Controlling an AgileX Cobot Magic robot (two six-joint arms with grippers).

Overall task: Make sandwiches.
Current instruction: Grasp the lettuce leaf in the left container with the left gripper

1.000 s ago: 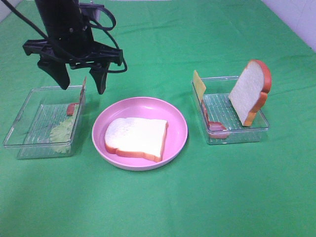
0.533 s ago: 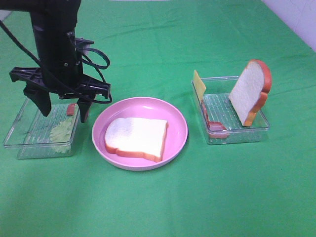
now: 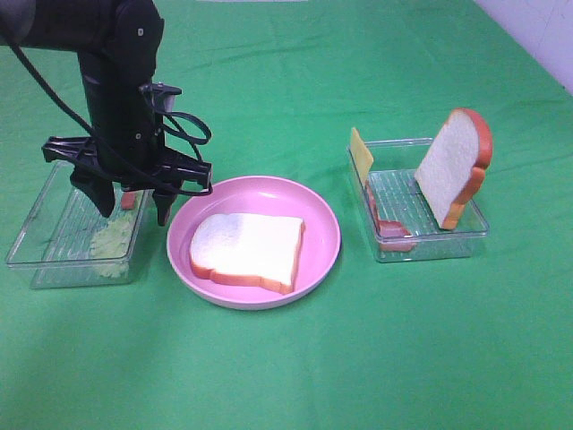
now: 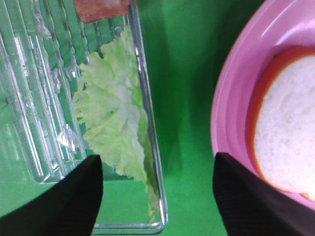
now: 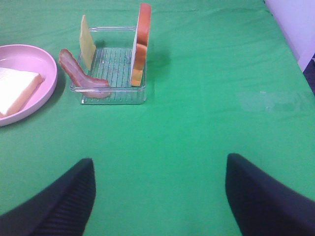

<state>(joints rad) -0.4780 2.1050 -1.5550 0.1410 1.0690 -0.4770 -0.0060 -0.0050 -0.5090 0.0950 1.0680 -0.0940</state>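
Observation:
One white bread slice (image 3: 248, 251) (image 4: 290, 142) lies flat on the pink plate (image 3: 315, 202) (image 4: 231, 98). A pale green lettuce leaf (image 3: 112, 240) (image 4: 113, 123) lies in the left clear tray (image 3: 36, 235), and a reddish bacon strip (image 3: 130, 199) (image 4: 101, 7) lies beyond it. My left gripper (image 3: 134, 206) (image 4: 157, 196) is open, low, straddling that tray's right wall, one finger over the lettuce. The right tray (image 3: 430, 253) holds a cheese slice (image 3: 361, 154) (image 5: 87, 42), bacon (image 3: 389, 228) (image 5: 78, 73) and an upright bread slice (image 3: 455, 166) (image 5: 141, 44). My right gripper (image 5: 160, 196) is open over bare cloth.
A green cloth (image 3: 295, 358) covers the whole table. The plate sits between the two trays, a narrow strip of cloth away from the left tray's wall. The right arm does not show in the exterior high view.
The left gripper has come down from above the left tray to its right wall, and its fingers stand a little closer together. Nothing else has moved.

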